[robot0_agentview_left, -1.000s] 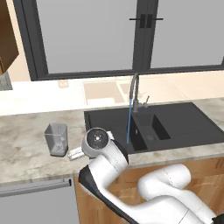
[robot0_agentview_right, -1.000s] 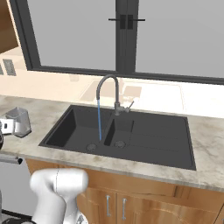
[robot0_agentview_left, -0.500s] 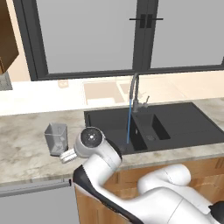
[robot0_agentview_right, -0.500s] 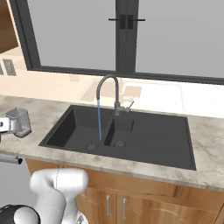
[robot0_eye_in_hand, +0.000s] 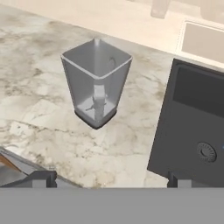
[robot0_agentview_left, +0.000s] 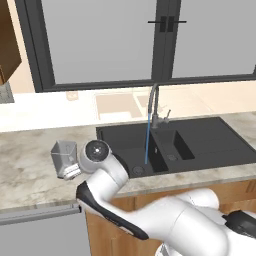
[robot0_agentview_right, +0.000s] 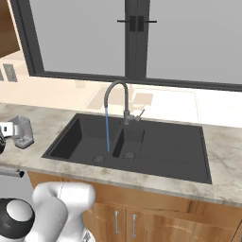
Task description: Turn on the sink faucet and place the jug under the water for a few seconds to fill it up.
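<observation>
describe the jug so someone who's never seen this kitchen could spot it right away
Find the black two-compartment sink set in the marbled counter below the window, where a blue stream of water runs from the faucet. On the counter left of the sink stands the jug. It is a small translucent grey container with squarish walls, upright and open-topped.

The marble-look countertop [robot0_agentview_left: 30, 165] carries pretty much everything. The jug [robot0_agentview_left: 64, 154] stands upright right on it, a bit left of the sink [robot0_agentview_left: 200, 142], which is set into the same counter. Wooden cabinets [robot0_agentview_right: 156, 217] sit under the sink.
</observation>
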Motion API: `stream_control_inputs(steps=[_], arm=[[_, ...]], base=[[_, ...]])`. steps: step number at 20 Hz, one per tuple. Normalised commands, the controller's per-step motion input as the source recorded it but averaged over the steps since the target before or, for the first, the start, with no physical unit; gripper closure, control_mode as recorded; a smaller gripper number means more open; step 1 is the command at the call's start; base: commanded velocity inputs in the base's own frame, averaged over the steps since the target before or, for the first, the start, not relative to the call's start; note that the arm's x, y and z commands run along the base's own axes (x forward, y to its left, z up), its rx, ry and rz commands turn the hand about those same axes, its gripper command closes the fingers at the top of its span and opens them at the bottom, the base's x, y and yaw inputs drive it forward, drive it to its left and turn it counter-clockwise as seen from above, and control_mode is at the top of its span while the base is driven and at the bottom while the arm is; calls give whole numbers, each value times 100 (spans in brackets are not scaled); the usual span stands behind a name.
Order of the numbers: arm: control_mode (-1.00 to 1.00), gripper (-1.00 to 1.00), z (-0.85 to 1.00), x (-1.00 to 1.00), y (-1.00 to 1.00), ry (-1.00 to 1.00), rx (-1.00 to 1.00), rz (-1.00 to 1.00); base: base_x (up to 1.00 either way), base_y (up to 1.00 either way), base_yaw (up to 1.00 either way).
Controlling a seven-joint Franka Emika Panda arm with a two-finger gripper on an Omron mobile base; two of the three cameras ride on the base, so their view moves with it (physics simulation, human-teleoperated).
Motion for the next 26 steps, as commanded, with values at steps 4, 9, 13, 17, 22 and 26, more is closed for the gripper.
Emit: stream_control_inputs(steps=[4,9,13,17,22,26], arm=[[-100,-100,0,28,0,0,0,0],[-100,-100,-1,13,30,0,0,2],[-100,-100,-5,17,31,0,0,2],[-100,-100,-4,15,2,0,1,5],[-100,-100,-4,10,0,0,2,4],[-100,-100,-5,15,0,0,1,3]], base=[[0,0,0],[0,0,0],[0,0,0],[0,0,0],[0,0,0],[0,0,0]])
